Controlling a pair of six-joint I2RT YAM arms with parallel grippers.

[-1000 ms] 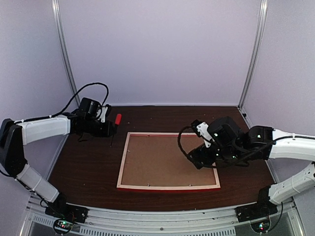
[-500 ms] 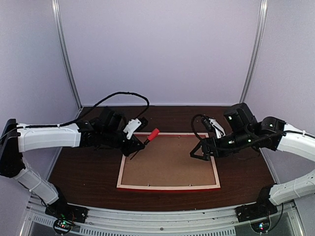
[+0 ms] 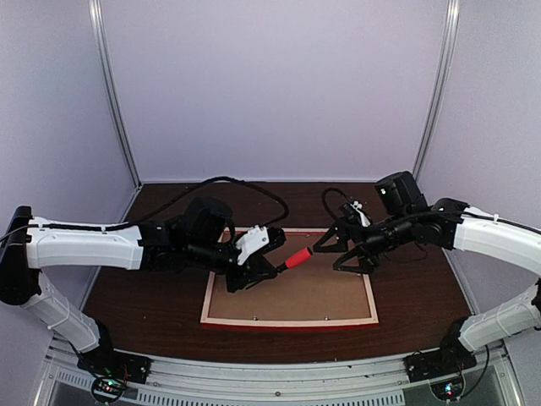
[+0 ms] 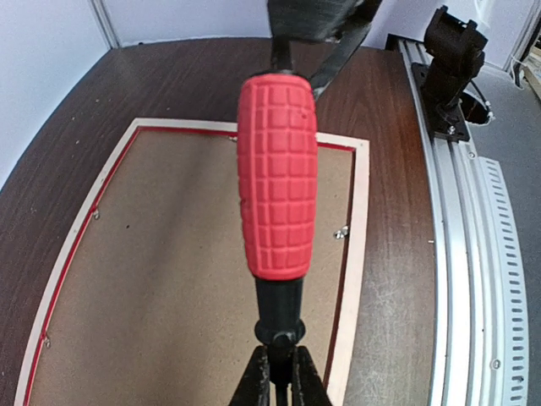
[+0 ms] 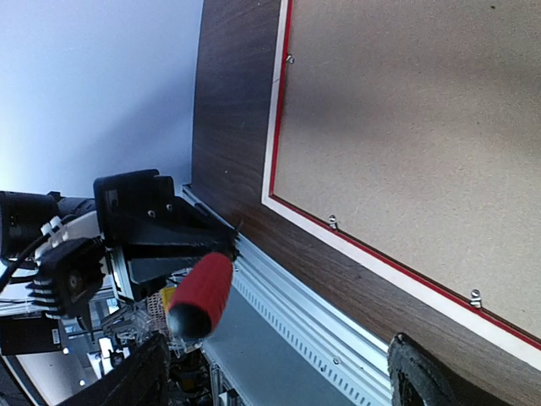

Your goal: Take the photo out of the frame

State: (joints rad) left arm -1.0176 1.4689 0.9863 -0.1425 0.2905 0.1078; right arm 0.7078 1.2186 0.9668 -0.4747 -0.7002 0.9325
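Left tool [image 4: 277,376] clamped on red-handled screwdriver [image 4: 277,169], right tool [image 3: 332,255] apart. Thin red rectangular frame [image 3: 289,321] prob. stiff, light; grip rim.

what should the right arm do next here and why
Probably ease the open right gripper forward around the red ribbed handle of the black-shanked screwdriver and close: the left gripper pinches its shank, holding the handle out towards those fingers, not yet between them.
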